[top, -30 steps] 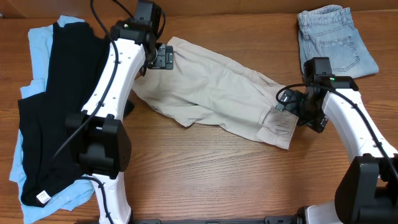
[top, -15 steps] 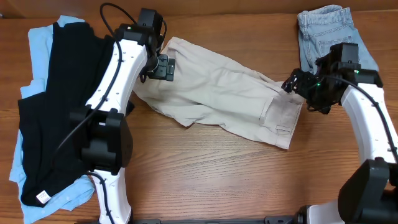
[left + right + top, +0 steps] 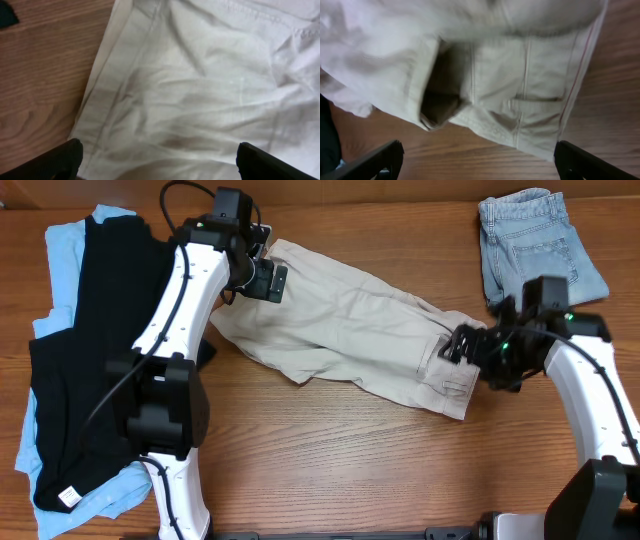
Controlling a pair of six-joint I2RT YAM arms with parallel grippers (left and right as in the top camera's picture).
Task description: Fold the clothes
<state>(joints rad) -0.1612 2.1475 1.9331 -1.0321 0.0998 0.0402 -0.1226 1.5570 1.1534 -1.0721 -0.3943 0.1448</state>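
Trousers (image 3: 350, 330) lie beneath the left claw (image 3: 270, 280) and the right claw (image 3: 458, 345), each gaping wide.

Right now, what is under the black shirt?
A light blue cloth lies under the black shirt and sticks out along its left side and bottom. The shirt covers the cloth's middle, so anything else beneath is hidden.
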